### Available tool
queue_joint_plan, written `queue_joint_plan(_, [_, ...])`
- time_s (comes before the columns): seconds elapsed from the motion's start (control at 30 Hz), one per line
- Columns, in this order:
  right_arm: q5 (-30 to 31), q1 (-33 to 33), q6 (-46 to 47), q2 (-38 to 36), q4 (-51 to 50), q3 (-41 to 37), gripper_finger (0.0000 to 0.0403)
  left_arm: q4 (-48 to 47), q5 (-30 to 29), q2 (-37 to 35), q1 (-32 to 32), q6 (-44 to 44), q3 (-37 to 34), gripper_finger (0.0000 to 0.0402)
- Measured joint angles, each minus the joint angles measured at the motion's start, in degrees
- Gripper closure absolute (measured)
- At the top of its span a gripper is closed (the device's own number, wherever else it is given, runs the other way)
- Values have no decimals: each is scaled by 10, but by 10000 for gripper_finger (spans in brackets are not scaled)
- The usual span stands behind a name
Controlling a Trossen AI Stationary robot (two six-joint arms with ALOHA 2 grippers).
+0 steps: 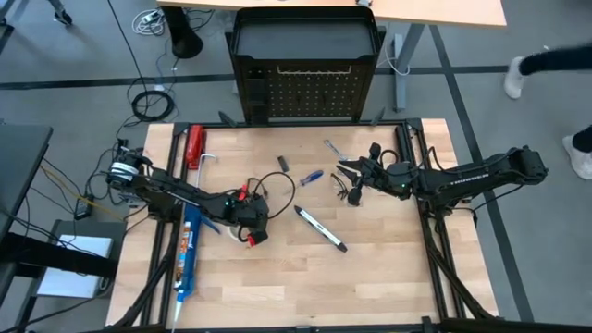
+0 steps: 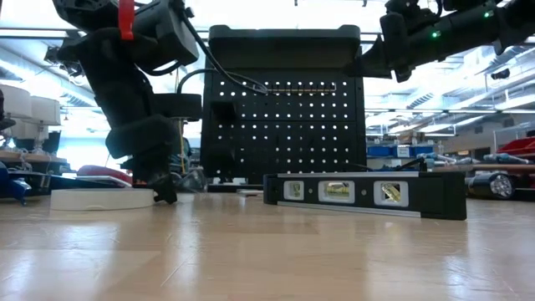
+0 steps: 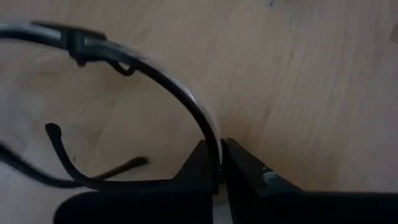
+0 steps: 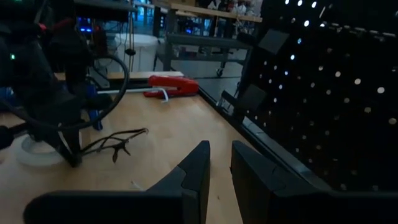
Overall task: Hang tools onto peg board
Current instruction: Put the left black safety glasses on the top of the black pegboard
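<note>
Two grippers are at work, and yours on the left matters most now. The left gripper (image 3: 219, 163) sits low on the table (image 1: 388, 277), left of centre, with its fingers pinched nearly together on the thin rim of a pair of safety glasses (image 3: 155, 81); a white tape roll (image 2: 100, 199) lies just beside it. The hold is on a narrow curved edge, so you risk the glasses twisting or slipping out as you lift, and a loose temple arm could swing and snag on the arm's cable.

The right gripper (image 4: 219, 168) hangs raised near the table's far right area, pointing left across the table, its fingers narrow with only a thin gap, and I see nothing held between them. The peg board stands upright at the table's far edge, with a row of hooks near its top.

Between you and the board lies a blue-handled screwdriver (image 1: 310, 177), and beside you a black-and-white spirit level (image 2: 364, 194). A low carry could knock these; lift clear first. Hooking a springy frame may miss the peg and drop it.
</note>
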Motion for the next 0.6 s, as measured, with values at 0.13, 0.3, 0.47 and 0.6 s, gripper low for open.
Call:
queue_joint_plan(0.13, [0,0,0,2,0,0,333,-25,2,0,0,-3,13,389])
queue_joint_plan(0.3, [0,0,0,2,1,0,336,-93,-4,0,2,4,62,389])
queue_joint_plan(0.47, [0,0,-1,2,-3,0,337,-131,-16,-14,6,45,115,389])
queue_joint_plan(0.6, [0,0,1,2,-5,0,335,-126,-13,-55,12,108,144,389])
